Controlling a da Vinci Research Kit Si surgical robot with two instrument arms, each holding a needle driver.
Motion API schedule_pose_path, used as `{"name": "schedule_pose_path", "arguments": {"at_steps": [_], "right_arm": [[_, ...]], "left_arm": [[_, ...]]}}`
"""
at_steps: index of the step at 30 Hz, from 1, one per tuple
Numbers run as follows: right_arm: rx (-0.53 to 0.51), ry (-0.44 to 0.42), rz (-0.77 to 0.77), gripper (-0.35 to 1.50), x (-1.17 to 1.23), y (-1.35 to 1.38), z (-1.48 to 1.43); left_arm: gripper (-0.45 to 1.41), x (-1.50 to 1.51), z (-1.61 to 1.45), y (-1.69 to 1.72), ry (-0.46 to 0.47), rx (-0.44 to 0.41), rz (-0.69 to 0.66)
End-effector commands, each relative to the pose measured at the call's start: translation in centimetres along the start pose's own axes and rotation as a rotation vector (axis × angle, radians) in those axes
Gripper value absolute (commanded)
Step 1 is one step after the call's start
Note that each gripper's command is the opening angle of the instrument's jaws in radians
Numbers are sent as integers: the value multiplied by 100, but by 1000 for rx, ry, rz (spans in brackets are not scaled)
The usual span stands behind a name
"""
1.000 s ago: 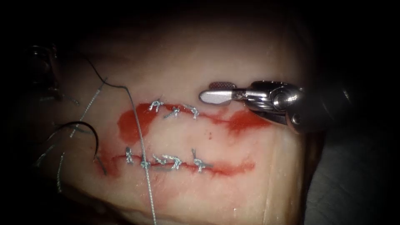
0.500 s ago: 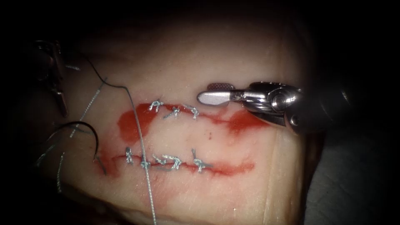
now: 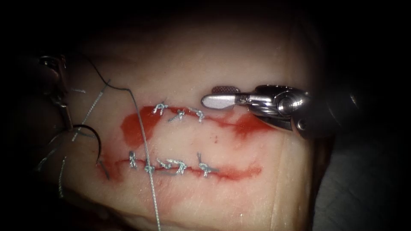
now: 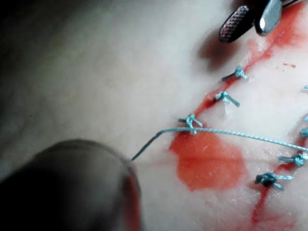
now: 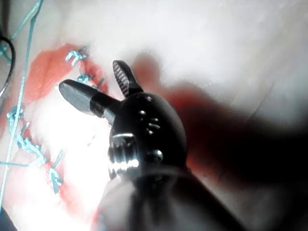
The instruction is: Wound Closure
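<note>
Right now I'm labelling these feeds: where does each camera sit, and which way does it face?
Endoscope: above and in front, facing the tissue; the left tool meets the needle at the lower cut's left end, grip and tissue entry unclear; the right tool is open and empty.
Left wrist: on the left arm, facing along its dark blurred shaft at the stitches.
Right wrist: on the right arm, facing its own open tool.
Shared: all three show the right tool and the thread.

A dark grey, faintly creased surface lies at the endoscope view's lower right
</note>
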Motion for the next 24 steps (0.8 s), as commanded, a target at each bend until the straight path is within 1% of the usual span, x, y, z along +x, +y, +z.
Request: {"name": "schedule_pose_path", "arguments": {"at_steps": [1,3,4,5,7,8,9,12,14,15,16,17,18,19,21,23,24], "right_arm": [[-3,-3,0,142,2,1,10],[-5,-1,0,142,3,1,10],[-5,-1,0,142,3,1,10],[-5,-1,0,142,3,2,10],[-5,-1,0,142,3,2,10],[-5,-2,0,142,3,2,11],[-5,-2,0,142,3,2,11],[-5,-2,0,142,3,2,11],[-5,-2,0,142,3,2,11],[-5,-2,0,142,3,2,11],[-7,0,0,142,3,3,11],[-7,0,0,142,3,3,11],[-7,0,0,142,3,3,11],[-7,0,0,142,4,3,11],[-7,-1,0,142,4,3,11],[-7,-1,0,142,4,3,11],[-7,-1,0,142,4,3,11]], "left_arm": [[86,-7,3,3,-5,-5,1],[86,-7,8,2,-3,20,-3],[83,-6,11,2,2,44,-14],[83,-6,14,2,8,64,-43],[83,-7,21,1,15,75,-55],[86,-7,23,1,16,76,-71],[86,-7,24,2,16,86,-139],[88,-6,19,3,22,95,-234],[89,-5,11,4,27,98,-239],[91,-5,3,4,30,74,-243],[91,-5,-2,5,35,48,-219],[91,-5,-10,5,36,11,-151],[89,-6,-14,4,39,-1,-120],[89,-6,-21,3,45,-21,-47],[84,-6,-30,0,53,-19,50],[81,-4,-35,-7,55,-11,61],[79,-1,-35,-15,53,11,59]]}}
